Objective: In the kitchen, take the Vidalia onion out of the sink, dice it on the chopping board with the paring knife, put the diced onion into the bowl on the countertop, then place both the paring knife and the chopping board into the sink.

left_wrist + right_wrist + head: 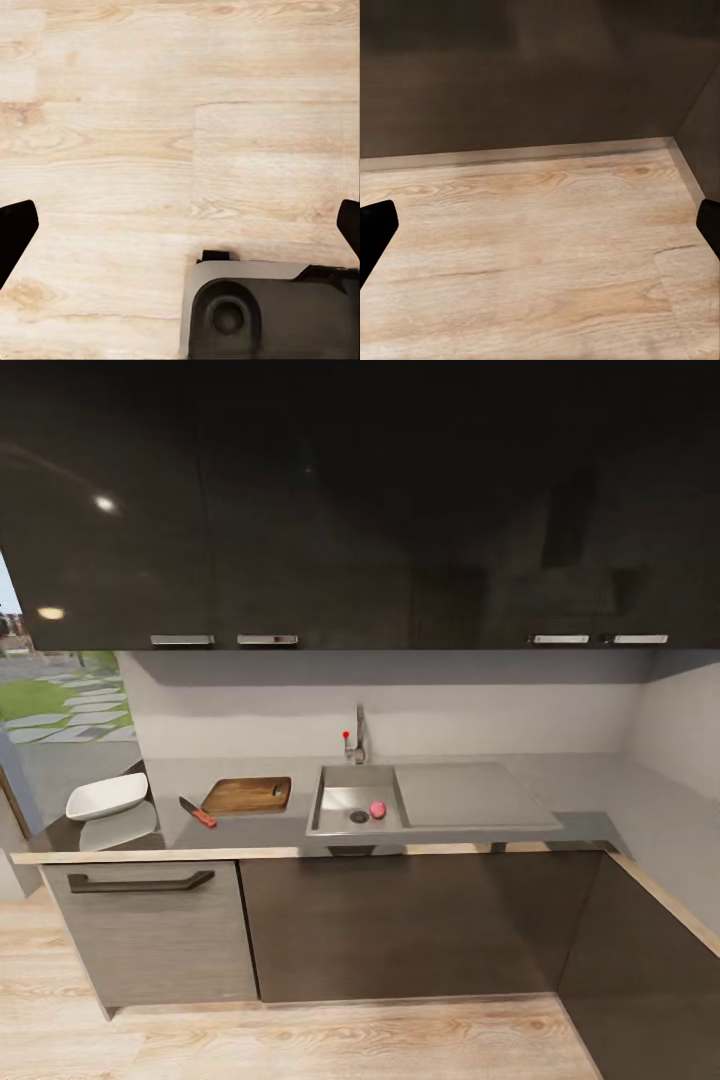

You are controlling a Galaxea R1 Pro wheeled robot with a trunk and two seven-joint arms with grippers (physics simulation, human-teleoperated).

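Observation:
In the head view the pinkish Vidalia onion (377, 810) lies in the steel sink (345, 800) beside the round drain. Left of the basin the brown chopping board (247, 795) rests on the grey countertop (560, 780). The red-handled paring knife (198, 812) lies just left of the board. The white square bowl (106, 796) stands at the far left end. My left gripper (180, 232) hangs open over the wooden floor, fingertips (16, 229) far apart. My right gripper (540, 232) is open too, facing floor and a dark cabinet base.
The chrome tap (358, 736) with red-tipped lever rises behind the basin; a flat drainboard (470, 795) lies to its right. Dark upper cabinets (350, 510) hang above. The counter turns along the right wall. Part of the robot's base (270, 307) shows under the left wrist.

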